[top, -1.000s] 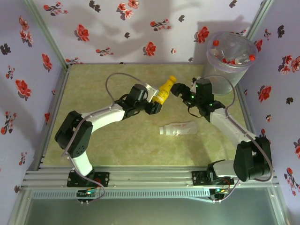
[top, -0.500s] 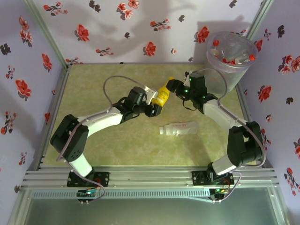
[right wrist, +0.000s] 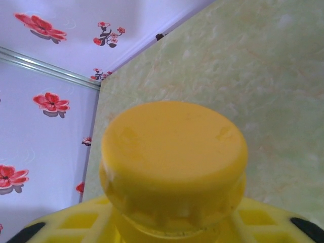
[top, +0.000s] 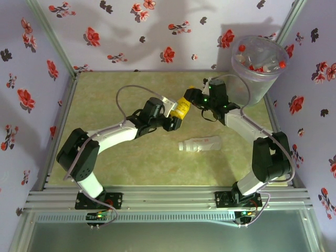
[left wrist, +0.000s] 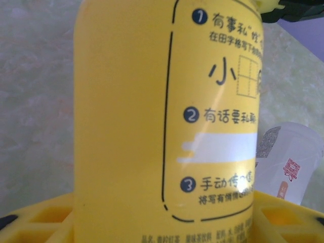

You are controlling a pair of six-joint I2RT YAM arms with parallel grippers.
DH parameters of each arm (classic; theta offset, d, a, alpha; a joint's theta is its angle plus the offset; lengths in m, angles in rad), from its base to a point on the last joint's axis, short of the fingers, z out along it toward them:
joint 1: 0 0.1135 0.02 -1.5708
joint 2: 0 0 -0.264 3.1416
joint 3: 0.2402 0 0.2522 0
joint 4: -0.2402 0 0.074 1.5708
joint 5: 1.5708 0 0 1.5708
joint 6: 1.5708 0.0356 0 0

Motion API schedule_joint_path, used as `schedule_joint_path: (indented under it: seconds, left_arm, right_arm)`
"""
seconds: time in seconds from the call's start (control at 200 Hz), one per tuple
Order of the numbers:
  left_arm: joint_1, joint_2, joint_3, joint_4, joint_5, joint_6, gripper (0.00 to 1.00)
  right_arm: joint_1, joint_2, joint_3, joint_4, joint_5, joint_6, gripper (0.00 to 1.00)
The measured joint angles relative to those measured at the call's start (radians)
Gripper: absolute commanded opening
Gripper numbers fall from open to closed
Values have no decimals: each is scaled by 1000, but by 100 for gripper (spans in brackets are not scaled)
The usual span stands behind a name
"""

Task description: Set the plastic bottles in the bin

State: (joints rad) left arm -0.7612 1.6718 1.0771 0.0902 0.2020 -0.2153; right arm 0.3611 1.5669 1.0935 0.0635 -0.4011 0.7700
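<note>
– Bottles, then: where is the yellow-labelled bottle (top: 182, 107) relative to the bin (top: 252, 86)?
– Left of the bin and a little nearer the arm bases, held up off the bench (top: 105, 105). It is tilted, with its yellow cap end pointing toward the bin.
– Who has it?
– The left fingers (top: 174, 121) are clamped on its body at the end away from the bin. From the left wrist the label (left wrist: 152, 126) stands right in front of the lens, with yellow finger pads (left wrist: 35, 223) on either side at the bottom.
– And the right fingers (top: 192, 97)?
– They sit at the cap end, on the bin's side of the bottle. From the right wrist the yellow cap (right wrist: 174, 152) sits just above the yellow pads (right wrist: 76, 220). I cannot tell whether they are pressing on it or only standing around it.
– Any other bottles outside the bin?
– One clear bottle (top: 199, 144) lies on its side on the bench, left of the bin and nearer the arm bases than the yellow one. The left wrist view catches it (left wrist: 288, 162) beyond the label's right edge.
– Inside the bin?
– Several clear bottles (top: 262, 60) lie in there, and red caps (top: 241, 48) show near the rim.
</note>
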Motion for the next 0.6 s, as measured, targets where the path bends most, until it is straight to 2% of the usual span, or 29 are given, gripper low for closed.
schedule_joint_path:
  seconds: [0.135, 0.305, 0.405, 0.48, 0.6]
  left_arm:
    - [0, 0, 0, 5, 0, -5, 57]
    - [0, 0, 0, 7, 0, -14, 84]
    - [0, -2, 0, 8, 3, -18, 95]
    - [0, -7, 0, 8, 5, -18, 99]
    - [0, -37, -2, 7, 7, -21, 100]
  right_arm:
    - [1, 0, 13, -11, 1, -3, 37]
    - [2, 0, 30, -40, 9, -24, 34]
    - [5, -1, 32, -56, 35, -51, 33]
    - [5, -1, 44, -80, 60, -74, 33]
    - [0, -2, 84, -111, 103, -114, 33]
